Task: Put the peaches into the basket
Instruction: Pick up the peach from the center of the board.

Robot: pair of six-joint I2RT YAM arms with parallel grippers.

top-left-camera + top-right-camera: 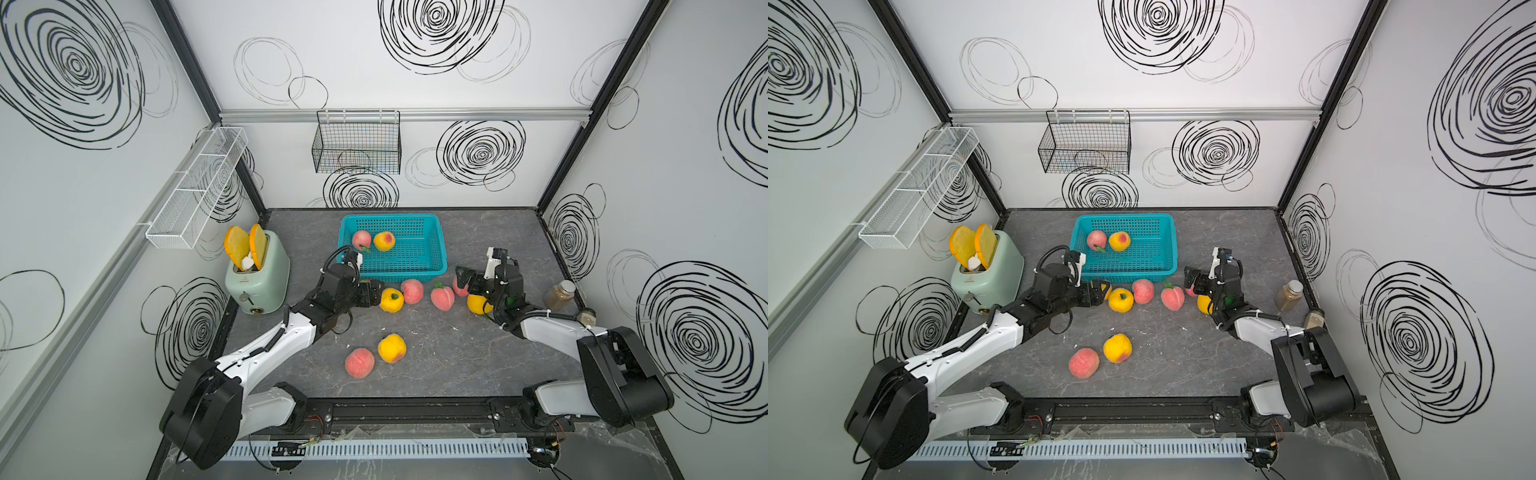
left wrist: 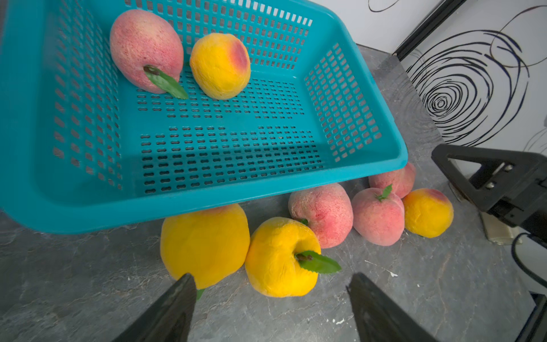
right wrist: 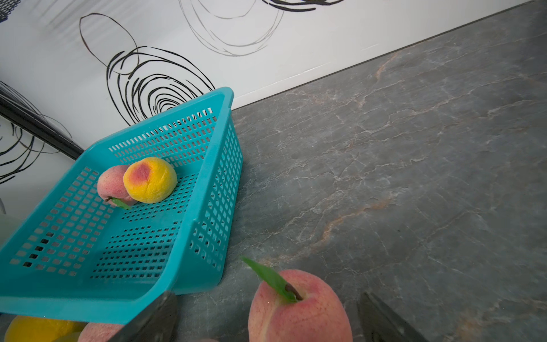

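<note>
Closest in: left gripper (image 2: 270,284), jaws apart, nothing held, lined up on a leafed yellow peach (image 2: 281,257) that lies on the table (image 2: 88,281) just ahead of the tips. Right gripper (image 3: 266,299): jaws wide, a gap on each side of a pink peach (image 3: 299,311), no contact.

Count: two peaches in the basket (image 1: 399,275), at its far left corner. Eight are still on the table, six in a row along the near rim and a pair (image 1: 392,348) well back toward my bases.

Risks, as I judge them:
- A second yellow peach (image 2: 204,245) touches the leafed one and sits partly under the flared rim. My left-side finger already overlaps it in the wrist view. Closing from here may shove it further under, or pinch both.
- The row is tightly packed and the fruit is round, so one nudge may send neighbours rolling.
- A straight lift this close to the rim could catch the flare and drag the basket.
- The pink peach lies just beside the basket's near right corner, so my basket-side finger may strike the wall.
- Both arms aim at the same near rim and could meet over it.

Room: the table right of the basket is bare. The basket floor is free except for that far left corner. A toaster (image 1: 257,278) bounds my left arm, and a jar (image 1: 561,293) stands near my right.
</note>
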